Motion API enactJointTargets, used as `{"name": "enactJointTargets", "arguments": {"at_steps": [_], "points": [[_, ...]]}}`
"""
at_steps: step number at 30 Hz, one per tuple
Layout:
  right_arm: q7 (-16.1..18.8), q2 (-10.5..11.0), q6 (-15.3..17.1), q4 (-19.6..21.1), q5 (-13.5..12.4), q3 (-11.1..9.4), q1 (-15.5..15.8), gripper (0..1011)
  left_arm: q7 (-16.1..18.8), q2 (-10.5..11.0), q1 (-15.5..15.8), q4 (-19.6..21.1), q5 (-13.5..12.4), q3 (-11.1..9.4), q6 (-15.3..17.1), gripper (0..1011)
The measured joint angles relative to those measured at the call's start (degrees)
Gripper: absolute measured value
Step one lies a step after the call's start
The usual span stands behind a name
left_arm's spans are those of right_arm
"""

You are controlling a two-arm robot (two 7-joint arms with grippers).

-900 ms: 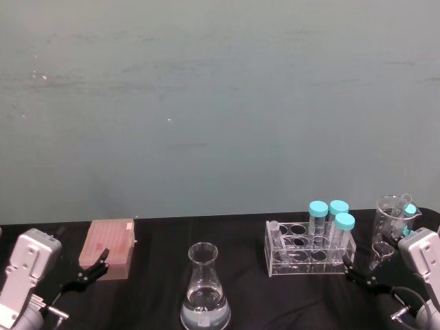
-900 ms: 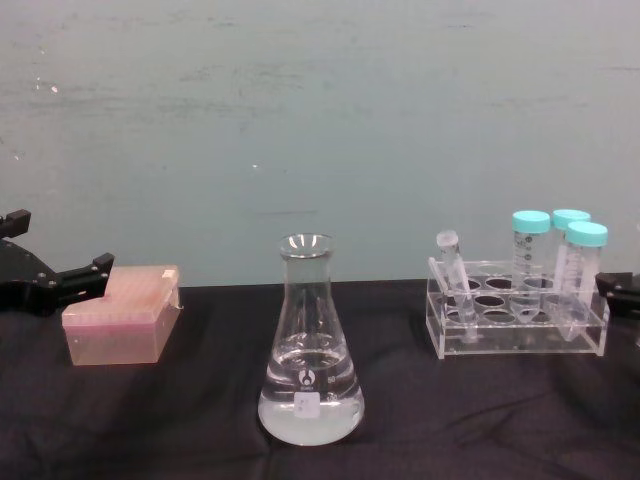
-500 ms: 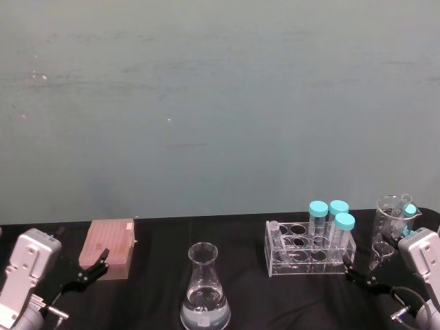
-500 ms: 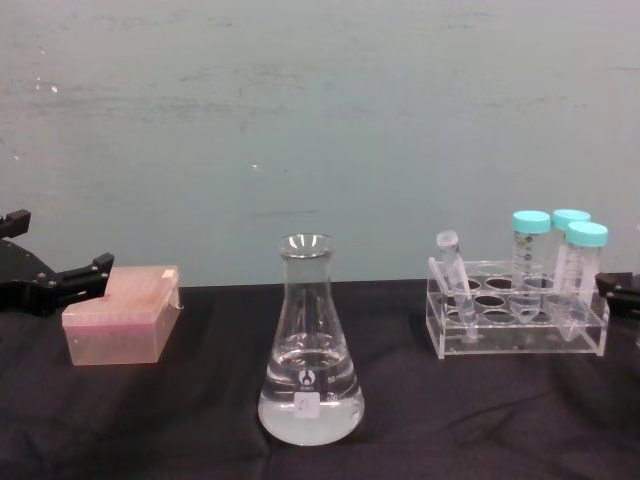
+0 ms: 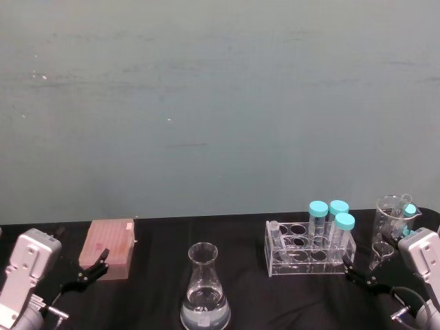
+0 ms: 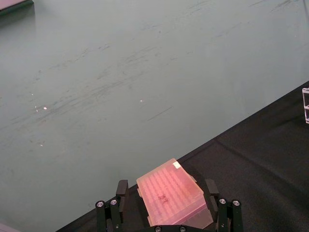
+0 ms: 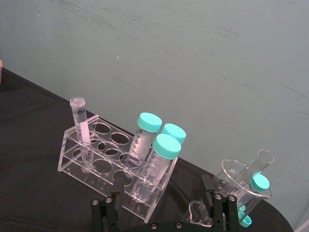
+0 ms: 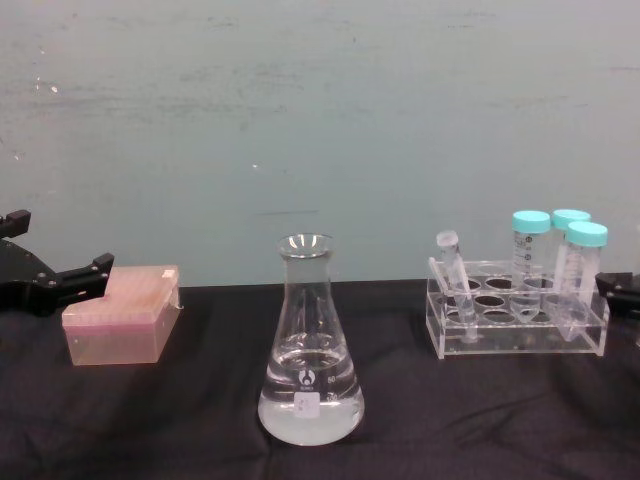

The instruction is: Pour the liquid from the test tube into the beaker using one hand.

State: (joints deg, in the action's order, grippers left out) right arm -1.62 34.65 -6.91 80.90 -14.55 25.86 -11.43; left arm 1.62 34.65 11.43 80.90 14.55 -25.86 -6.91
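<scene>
The beaker (image 8: 310, 345) is a conical flask standing at the table's front centre, also seen from above (image 5: 204, 289), with clear liquid (image 8: 310, 408) in its wide base. The uncapped test tube (image 8: 455, 283) leans in the left end of a clear rack (image 8: 520, 335); the right wrist view shows the test tube (image 7: 81, 128) too. My right gripper (image 7: 161, 189) hovers open just right of the rack (image 5: 309, 261), holding nothing. Far on the left, my left gripper (image 6: 166, 186) is open beside a pink box (image 6: 172, 199).
Three turquoise-capped tubes (image 8: 555, 262) stand in the rack's right end. A small glass beaker (image 5: 392, 218) with tubes sits at the far right, close to the right gripper (image 5: 359, 275). The pink box (image 8: 122, 315) lies at the left, by the left gripper (image 5: 93, 269).
</scene>
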Motion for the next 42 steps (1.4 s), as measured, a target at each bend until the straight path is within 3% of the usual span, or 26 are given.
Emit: {"name": "enactJointTargets", "arguments": {"at_steps": [15, 25, 35, 42], "points": [[0.0, 0.0, 0.0, 0.0, 0.0, 0.0, 0.0, 1003, 0.0, 0.0, 0.0, 0.0, 0.0, 0.0, 0.0, 1000], [1.13, -0.78, -1.14, -0.99, 2.17, -0.94, -1.29, 1003, 0.0, 0.0, 0.0, 0.0, 0.0, 0.0, 0.0, 1000], [3.73, -2.69, -3.98, -3.47, 4.55, -1.16, -4.97, 1003, 0.0, 0.0, 0.0, 0.0, 0.0, 0.0, 0.0, 1000], [7.61, -4.71, -5.86, -7.67, 6.12, -0.33, -9.83, 1003, 0.0, 0.0, 0.0, -0.01, 0.0, 0.0, 0.0, 1000]]}}
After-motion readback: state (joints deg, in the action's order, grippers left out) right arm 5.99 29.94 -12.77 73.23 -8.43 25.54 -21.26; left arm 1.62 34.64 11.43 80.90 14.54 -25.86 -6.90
